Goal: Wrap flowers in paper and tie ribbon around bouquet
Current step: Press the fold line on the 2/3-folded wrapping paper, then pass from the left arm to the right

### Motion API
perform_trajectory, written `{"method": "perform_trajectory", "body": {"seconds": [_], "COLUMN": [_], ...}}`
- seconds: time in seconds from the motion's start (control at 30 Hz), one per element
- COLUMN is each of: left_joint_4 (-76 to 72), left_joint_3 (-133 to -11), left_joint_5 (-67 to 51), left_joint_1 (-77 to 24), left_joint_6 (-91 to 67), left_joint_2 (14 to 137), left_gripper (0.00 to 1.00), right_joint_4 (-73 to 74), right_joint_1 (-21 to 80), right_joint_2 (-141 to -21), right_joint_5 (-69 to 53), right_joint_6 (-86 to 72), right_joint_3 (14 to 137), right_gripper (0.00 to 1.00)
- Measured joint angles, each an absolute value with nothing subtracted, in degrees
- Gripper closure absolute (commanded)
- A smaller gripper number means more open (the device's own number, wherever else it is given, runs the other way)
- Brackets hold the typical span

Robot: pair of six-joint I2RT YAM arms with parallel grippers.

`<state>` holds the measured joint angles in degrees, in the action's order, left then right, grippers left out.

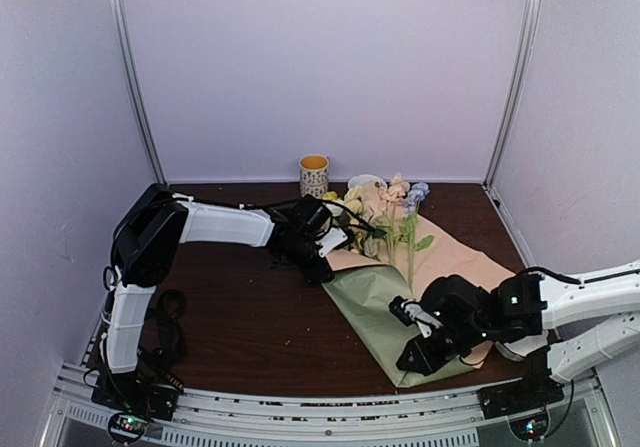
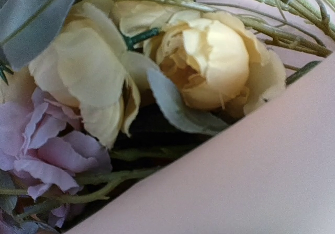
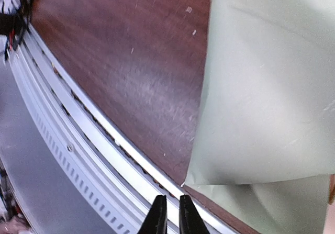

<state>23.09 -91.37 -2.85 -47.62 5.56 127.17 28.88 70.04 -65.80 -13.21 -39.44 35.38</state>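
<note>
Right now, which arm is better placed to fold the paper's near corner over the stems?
Probably right: the right gripper sits at the paper's near green corner; the left gripper is by the flowers.

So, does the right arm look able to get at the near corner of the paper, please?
Probably yes: the right hand hovers just off the near corner of the paper, and nothing lies between them, though the hand is shut and would have to open first.

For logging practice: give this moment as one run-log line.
flowers: on paper | left tool: beside flowers | right tool: shut, by paper's near corner
</note>
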Motion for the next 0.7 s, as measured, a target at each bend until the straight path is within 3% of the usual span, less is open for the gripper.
{"method": "perform_trajectory", "body": {"seconds": [0.1, 0.23, 0.33, 0.4, 0.5, 0.63, 0.7], "left_joint_4": [23.1, 23.0, 22.9, 22.9, 22.9, 22.9, 22.9], "left_joint_3": [-91.4, -91.3, -91.3, -91.3, -91.2, -91.2, -91.2], "left_joint_5": [-2.9, -3.0, -3.1, -3.1, -3.2, -3.2, -3.2], "left_joint_1": [-47.6, -47.6, -47.6, -47.6, -47.6, -47.6, -47.6], "left_joint_6": [5.7, 5.7, 5.7, 5.7, 5.7, 5.7, 5.7], "left_joint_2": [127.2, 127.2, 127.2, 127.2, 127.2, 127.2, 127.2], "left_gripper": [0.44, 0.43, 0.43, 0.43, 0.43, 0.43, 0.43], "right_joint_4": [28.5, 27.6, 26.4, 25.1, 22.9, 21.0, 20.5], "right_joint_1": [63.7, 55.1, 51.2, 49.6, 48.7, 48.3, 47.8], "right_joint_2": [-61.0, -55.8, -54.7, -55.4, -57.8, -60.6, -61.3], "right_joint_5": [-13.0, -11.0, -11.2, -11.9, -13.5, -15.0, -15.0], "right_joint_6": [-41.7, -44.3, -44.7, -44.5, -44.4, -43.8, -43.5], "right_joint_3": [34.9, 31.9, 29.9, 28.9, 27.7, 26.6, 26.3], "right_gripper": [0.70, 0.42, 0.36, 0.36, 0.45, 0.65, 0.81]}}
